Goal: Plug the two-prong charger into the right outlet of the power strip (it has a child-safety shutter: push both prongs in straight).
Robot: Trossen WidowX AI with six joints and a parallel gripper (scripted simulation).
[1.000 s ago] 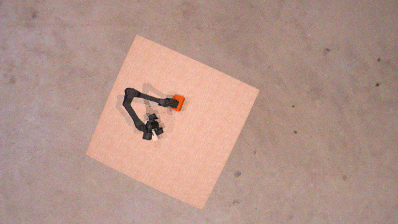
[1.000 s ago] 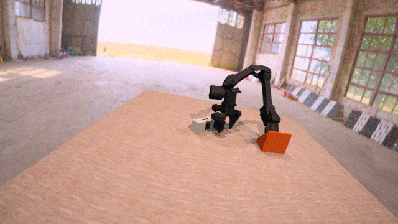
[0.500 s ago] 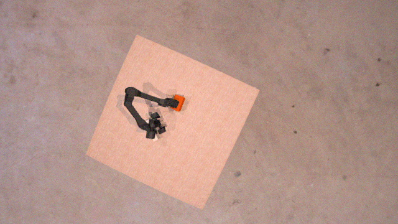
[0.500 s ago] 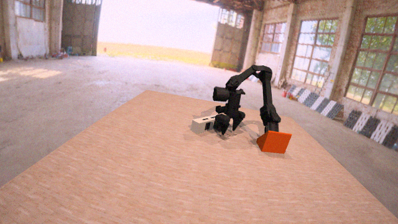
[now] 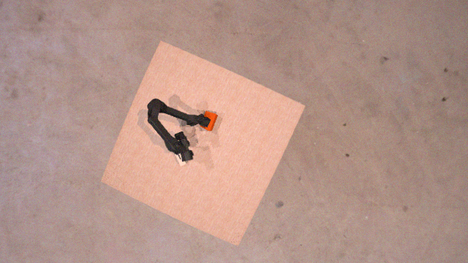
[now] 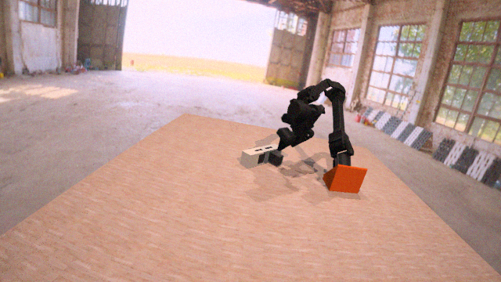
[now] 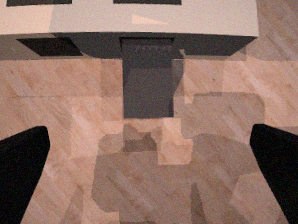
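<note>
The pale power strip [image 5: 181, 161] [image 6: 249, 157] [image 7: 100, 21] lies on the mat, with dark slots on its top. In the wrist view its near side face shows a dark outlet [image 7: 51, 46] at the left. The dark charger [image 6: 275, 157] [image 7: 148, 95] stands against that face, right of this outlet, roughly square to it. Its prongs are hidden, and I cannot tell how deep they sit. My gripper [image 7: 152, 135] is open and empty. Its fingers stand wide on either side, back from the charger's near end, not touching it. In the exterior view the gripper is above and beside the charger.
The orange block [image 5: 210, 120] [image 6: 347, 179] stands at the arm's base on the square wood-look mat [image 5: 234, 175] [image 6: 196, 219]. The arm [image 5: 161, 128] [image 6: 337, 113] bends up and over from the base to the strip. Its shadows fall across the mat around the charger.
</note>
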